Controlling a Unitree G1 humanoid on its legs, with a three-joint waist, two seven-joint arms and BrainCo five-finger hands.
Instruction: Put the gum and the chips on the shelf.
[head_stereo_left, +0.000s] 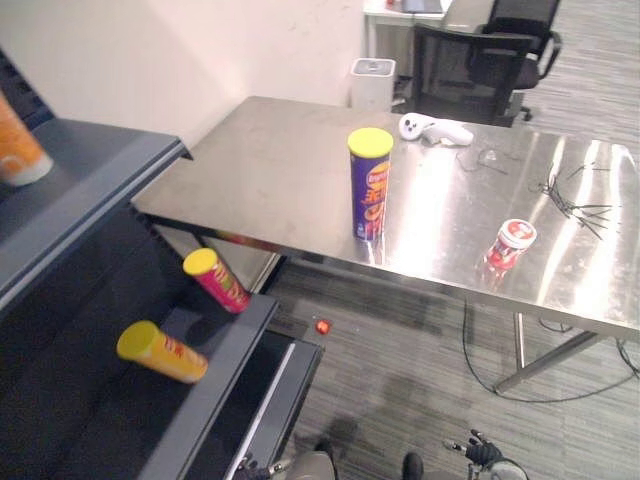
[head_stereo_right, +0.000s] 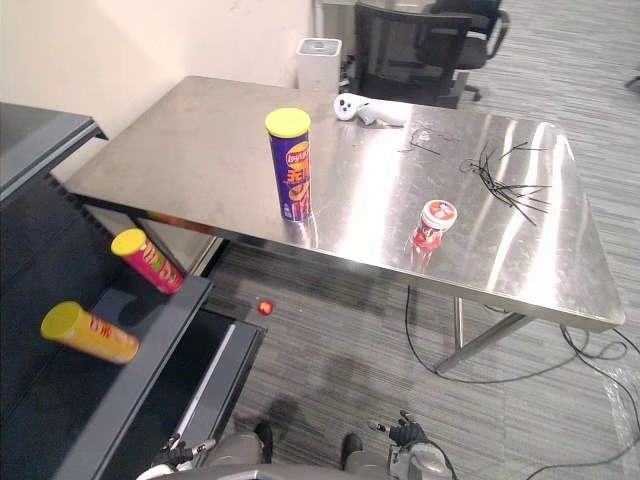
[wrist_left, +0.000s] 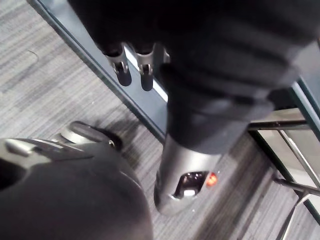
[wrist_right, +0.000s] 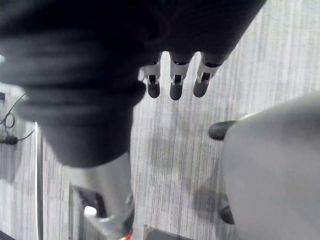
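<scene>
Left eye view: the chips can, purple with a yellow lid, stands upright near the front edge of the steel table. The gum tub, red with a white lid, stands on the same table, well apart to the right. On the dark shelf at the left, a red can and a yellow can lie on their sides. An orange can on the board above is cut off by the edge.

Right eye view: a white controller and loose black wires lie toward the far side of the table. The left hand and right hand hang low by the bottom edge, too small to read.

Left wrist view: the left hand's fingers hang straight, side by side, empty above the shelf's bottom board.

Right wrist view: the right hand's fingers hang straight too, holding nothing.
</scene>
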